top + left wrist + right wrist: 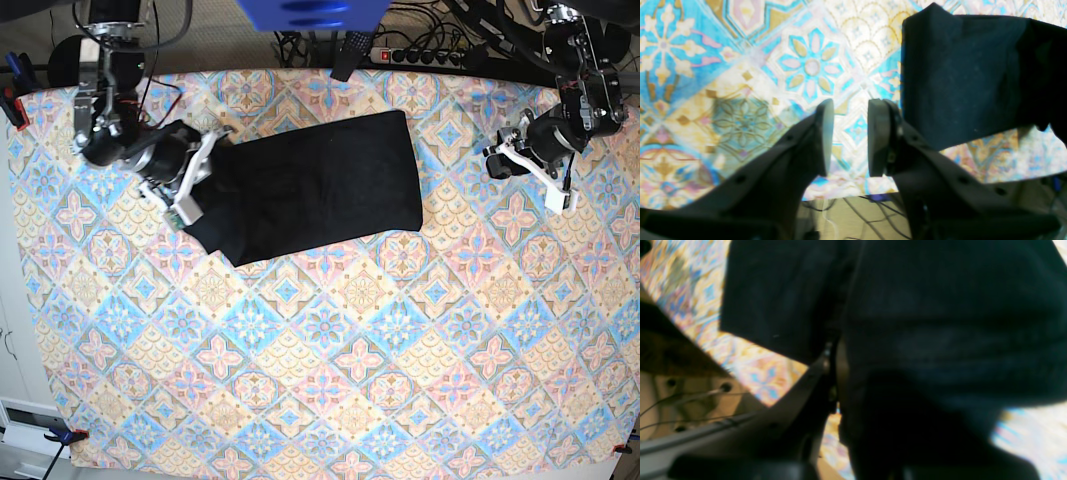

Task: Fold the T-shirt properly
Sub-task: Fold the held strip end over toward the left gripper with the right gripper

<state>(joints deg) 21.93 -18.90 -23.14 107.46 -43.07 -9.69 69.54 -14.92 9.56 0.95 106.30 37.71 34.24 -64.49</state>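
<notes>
The black T-shirt (310, 185) lies folded into a long rectangle on the patterned tablecloth, in the upper middle of the base view. My right gripper (203, 168) is at the shirt's left end and is shut on its edge. In the right wrist view the black cloth (940, 323) fills most of the frame and hides one finger; the other finger (821, 368) presses against it. My left gripper (497, 160) is open and empty, well to the right of the shirt. In the left wrist view its pads (825, 133) stand apart, with the shirt (967, 76) beyond them.
A colourful tiled tablecloth (330, 360) covers the table. A power strip (430, 55) and cables lie past the far edge, beside a blue object (310, 12). Clamps hold the cloth's corners (10, 100).
</notes>
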